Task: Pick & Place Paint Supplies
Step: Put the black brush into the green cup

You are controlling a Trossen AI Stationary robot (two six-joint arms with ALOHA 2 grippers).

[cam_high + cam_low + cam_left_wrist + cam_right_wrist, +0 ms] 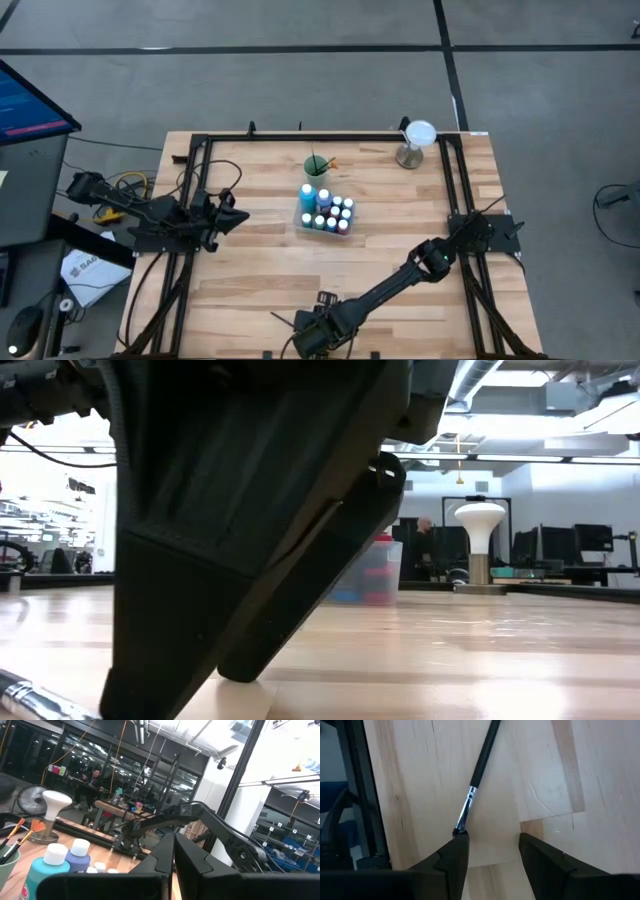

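Right claw [490,852] spread, low on the desk [545,765] near edge, one finger touching a paintbrush [475,785]; left claw [173,865] pressed together at the left

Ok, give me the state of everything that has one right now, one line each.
Right tool: open, down at the table's near edge, nothing held.
Paintbrush: flat on the table, its tip by one finger.
Left tool: shut, empty, waiting at the left side.
Paint bottles: upright, capped, in the clear tray.
Green cup: upright, brushes in it.
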